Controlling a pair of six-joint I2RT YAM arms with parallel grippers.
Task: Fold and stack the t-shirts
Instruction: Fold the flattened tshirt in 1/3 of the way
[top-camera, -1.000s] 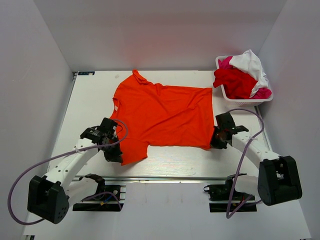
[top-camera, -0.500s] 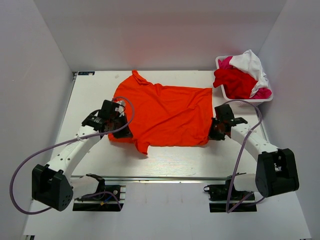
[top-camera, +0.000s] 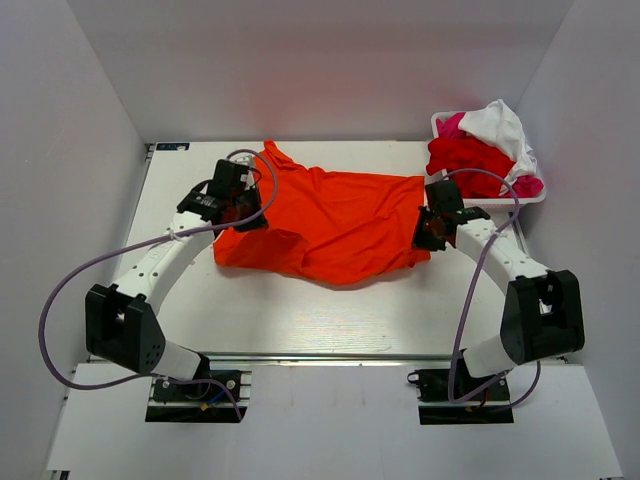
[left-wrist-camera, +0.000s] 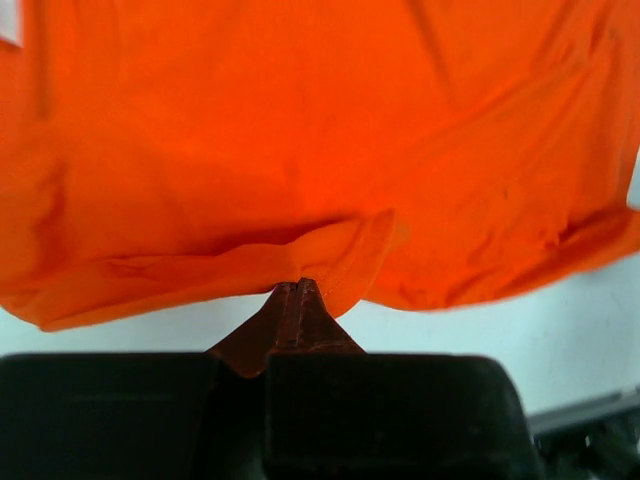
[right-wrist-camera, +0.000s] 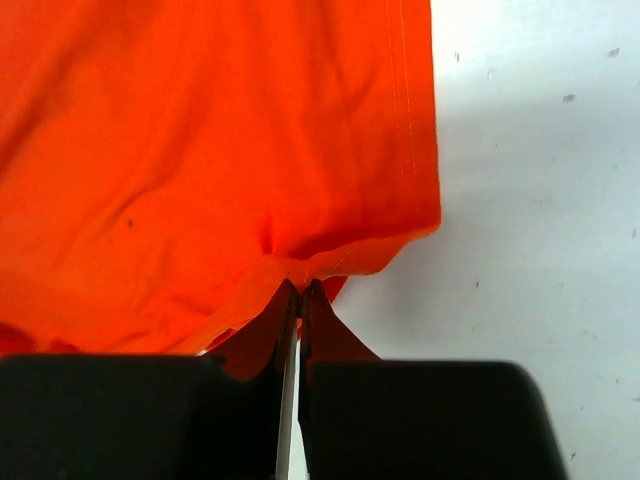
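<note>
The left gripper (top-camera: 236, 208) is clamped tight on the left end of the orange t-shirt (top-camera: 335, 225)'s near edge. In the left wrist view a little tuck of hem is squeezed right between the tips, with the rest of the cloth hanging beyond.

The shirt sits mid-table (top-camera: 300, 315). Its near edge is lifted at both ends and sags in the middle, which looks like a near-to-far fold in progress.

The right gripper (top-camera: 432, 230) is doing the mirror job, pressed together on the right end of that edge; the right wrist view shows the stitched hem bunched at the tips. Gripping both ends probably keeps the edge straight so the fold lands square.

Far right, the basket (top-camera: 480, 204) holds the red tee (top-camera: 465, 162), magenta-pink tee (top-camera: 452, 126) and white tee (top-camera: 500, 122), presumably waiting their turn.
</note>
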